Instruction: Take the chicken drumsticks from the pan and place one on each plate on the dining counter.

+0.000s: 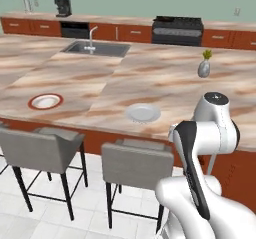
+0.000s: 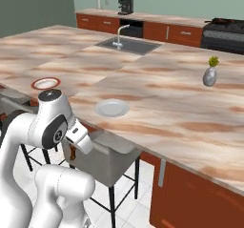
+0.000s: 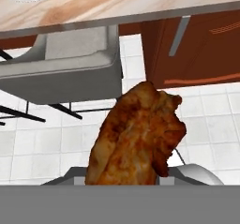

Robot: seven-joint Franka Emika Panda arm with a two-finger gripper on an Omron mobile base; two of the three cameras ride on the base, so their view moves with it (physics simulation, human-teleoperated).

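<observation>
A glossy orange-brown chicken drumstick (image 3: 136, 134) looms close in the hand view, and my gripper (image 2: 72, 148) is shut on it. The arm is folded low, below the edge of the dining counter (image 1: 165, 78), with the drumstick (image 2: 72, 153) hanging under the hand over a stool. The fingertips show on either side of the meat. On the counter's near side lie a red-rimmed plate (image 1: 45, 101) to the left and a plain pale plate (image 1: 143, 113) nearer the arm. Both plates are bare. The pan is out of view.
Grey stools (image 1: 42, 148) (image 1: 135, 163) stand along the counter's front; one stool (image 3: 61, 63) is straight before the hand. A steel sink (image 1: 95, 48) and a small vase (image 1: 204, 68) sit farther back. A black stove (image 1: 177, 28) is at the far wall.
</observation>
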